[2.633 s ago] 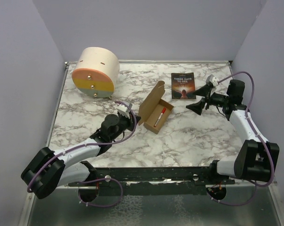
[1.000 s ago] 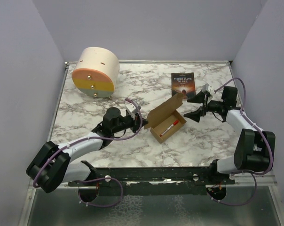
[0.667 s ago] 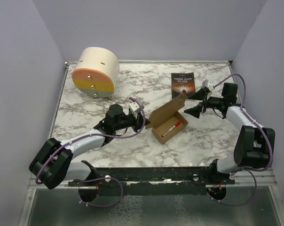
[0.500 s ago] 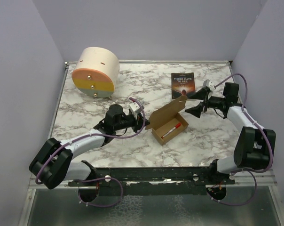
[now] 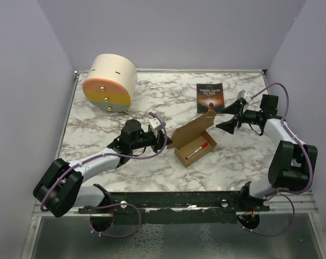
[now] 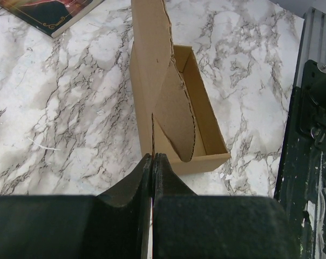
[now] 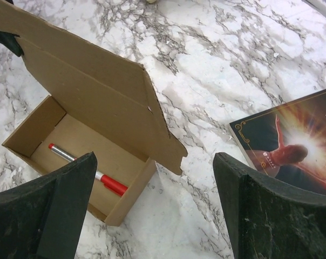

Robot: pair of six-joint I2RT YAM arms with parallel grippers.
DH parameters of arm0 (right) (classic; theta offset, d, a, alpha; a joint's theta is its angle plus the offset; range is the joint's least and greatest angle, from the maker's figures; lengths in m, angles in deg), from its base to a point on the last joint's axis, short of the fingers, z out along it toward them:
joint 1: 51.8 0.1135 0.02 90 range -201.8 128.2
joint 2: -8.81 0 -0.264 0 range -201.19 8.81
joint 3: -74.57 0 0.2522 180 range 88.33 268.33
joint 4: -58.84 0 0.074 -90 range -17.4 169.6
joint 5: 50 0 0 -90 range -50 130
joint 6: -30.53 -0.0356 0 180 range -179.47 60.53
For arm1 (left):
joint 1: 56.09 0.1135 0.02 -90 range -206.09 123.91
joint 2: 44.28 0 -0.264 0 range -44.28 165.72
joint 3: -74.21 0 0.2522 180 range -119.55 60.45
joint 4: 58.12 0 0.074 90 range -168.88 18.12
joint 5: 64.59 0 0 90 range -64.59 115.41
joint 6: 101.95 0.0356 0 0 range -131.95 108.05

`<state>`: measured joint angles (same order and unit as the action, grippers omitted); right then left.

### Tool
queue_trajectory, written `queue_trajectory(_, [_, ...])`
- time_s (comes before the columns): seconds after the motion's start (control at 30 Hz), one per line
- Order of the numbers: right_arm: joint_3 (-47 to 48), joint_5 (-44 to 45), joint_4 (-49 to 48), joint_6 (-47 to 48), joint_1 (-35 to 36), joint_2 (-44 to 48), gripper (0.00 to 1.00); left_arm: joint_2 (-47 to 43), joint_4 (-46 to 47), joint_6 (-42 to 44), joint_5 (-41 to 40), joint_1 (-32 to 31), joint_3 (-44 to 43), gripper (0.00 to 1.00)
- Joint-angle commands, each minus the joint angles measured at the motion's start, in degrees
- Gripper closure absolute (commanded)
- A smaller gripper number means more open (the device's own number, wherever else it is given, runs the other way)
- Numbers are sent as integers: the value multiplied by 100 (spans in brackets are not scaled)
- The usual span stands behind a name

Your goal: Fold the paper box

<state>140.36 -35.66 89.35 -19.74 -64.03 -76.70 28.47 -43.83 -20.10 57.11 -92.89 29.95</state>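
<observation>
Marble table point(image 5: 98, 135): low left gripper point(image 5: 164, 141) clamps paper box point(image 5: 191, 129) flap; right gripper point(image 5: 223, 118) level, fingers apart.

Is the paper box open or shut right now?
Open: the paper box has its lid raised, and the red-capped pen lies visible inside.

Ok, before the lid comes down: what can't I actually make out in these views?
- Left wrist: the pen is hidden behind the raised flap of the paper box.
- Right wrist: the book is cut off by the right edge, so its title is incomplete.
- Left wrist: how deep the flap sits in the shut left gripper is hidden by the gripper itself.
- Top: the pen's markings are too small to read.
</observation>
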Motion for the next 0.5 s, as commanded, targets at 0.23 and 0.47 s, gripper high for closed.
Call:
queue_trajectory(0.23, [272, -252, 469, 505, -16, -252, 15, -138, 0, 157, 353, 32, -64, 100])
queue_trajectory(0.47, [368, -310, 454, 410, -16, -402, 19, -130, -1, 163, 417, 32, -76, 100])
